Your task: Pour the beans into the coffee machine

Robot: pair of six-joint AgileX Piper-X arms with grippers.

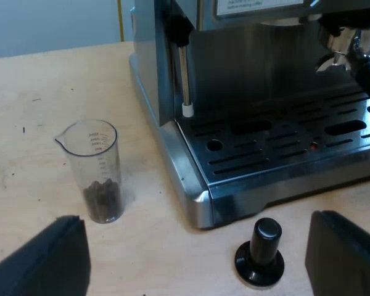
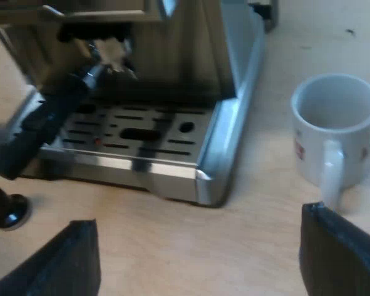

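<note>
A clear measuring glass [image 1: 94,169] with dark beans in its bottom stands upright on the wooden table, beside the espresso machine [image 1: 172,92]. My left gripper [image 1: 197,253] hangs open, close above the table in front of the glass and the machine's corner, touching nothing. My right gripper [image 2: 197,253] is open too, low over the table before the machine's [image 2: 234,80] other corner, near a white mug [image 2: 336,123].
A tamper with a black knob [image 1: 261,253] [image 2: 6,209] stands on the table before the drip tray [image 1: 283,142]. The metal holder is locked into the machine's front, its dark handle [image 2: 37,129] jutting over the tray. A steam wand [image 1: 184,68] hangs at the machine's corner.
</note>
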